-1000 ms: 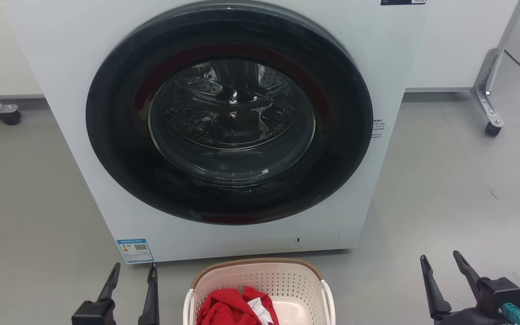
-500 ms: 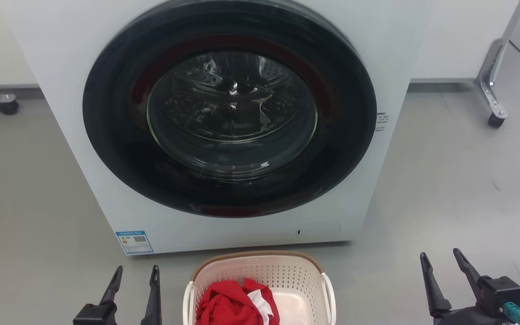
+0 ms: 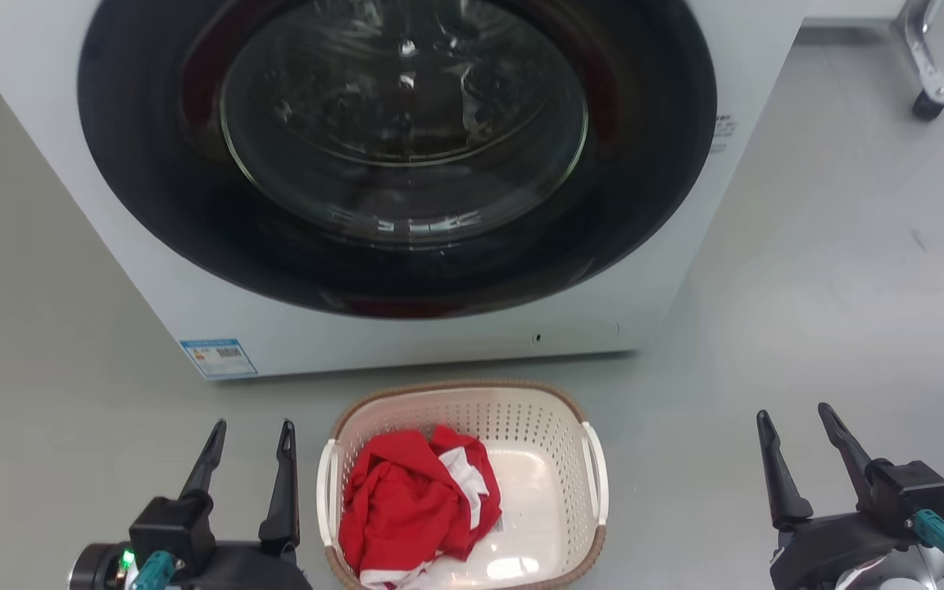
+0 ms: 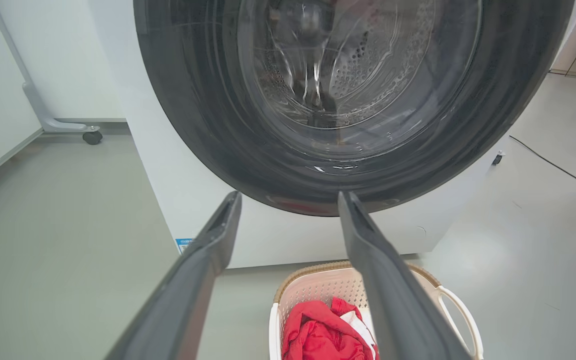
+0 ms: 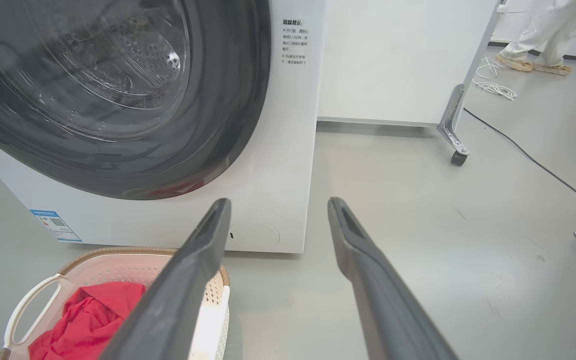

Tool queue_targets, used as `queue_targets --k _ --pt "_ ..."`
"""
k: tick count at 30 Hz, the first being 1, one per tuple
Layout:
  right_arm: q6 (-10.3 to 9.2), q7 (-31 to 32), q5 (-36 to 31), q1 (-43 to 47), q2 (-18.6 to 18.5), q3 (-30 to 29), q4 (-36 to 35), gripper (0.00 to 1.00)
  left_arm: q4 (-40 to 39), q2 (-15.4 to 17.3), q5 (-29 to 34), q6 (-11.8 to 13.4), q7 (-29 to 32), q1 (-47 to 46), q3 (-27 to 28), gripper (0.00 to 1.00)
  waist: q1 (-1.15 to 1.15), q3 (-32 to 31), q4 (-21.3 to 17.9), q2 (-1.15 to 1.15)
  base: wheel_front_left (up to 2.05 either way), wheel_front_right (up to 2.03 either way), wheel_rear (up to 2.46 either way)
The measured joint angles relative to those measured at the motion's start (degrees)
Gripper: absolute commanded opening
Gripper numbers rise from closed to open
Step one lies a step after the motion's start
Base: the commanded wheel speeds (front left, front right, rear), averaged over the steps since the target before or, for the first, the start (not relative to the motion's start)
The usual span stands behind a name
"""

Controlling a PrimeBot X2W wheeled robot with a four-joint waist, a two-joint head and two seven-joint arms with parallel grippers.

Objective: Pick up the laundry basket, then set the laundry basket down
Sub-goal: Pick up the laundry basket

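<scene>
Grey floor (image 3: 808, 287) before washing machine (image 3: 152, 270): laundry basket (image 3: 537, 426) between grippers, long side toward machine; left gripper (image 3: 251, 426) just beside it, right gripper (image 3: 794, 412) well apart; both spread wide, empty

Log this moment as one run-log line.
phase: pre-grasp | laundry basket: on floor, red garment inside | left end effector: open | right end effector: open

Head looks down; all views share washing machine (image 3: 398, 344) and laundry basket (image 3: 513, 416).

The grey floor (image 3: 808, 246) bears the washing machine (image 3: 439, 340), the laundry basket (image 3: 521, 418) and, seemingly, a castored frame (image 3: 924, 74).
</scene>
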Motion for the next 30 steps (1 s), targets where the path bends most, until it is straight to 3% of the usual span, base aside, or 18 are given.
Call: queue_targets --k 30 --pt "-0.51 -0.15 -0.44 -11.57 2.19 -1.33 -0.56 1.00 2.21 -1.16 0.07 -0.64 1.38 -16.19 0.32 1.00 0.01 25.18 0.76 0.01 0.00 0.00 0.00"
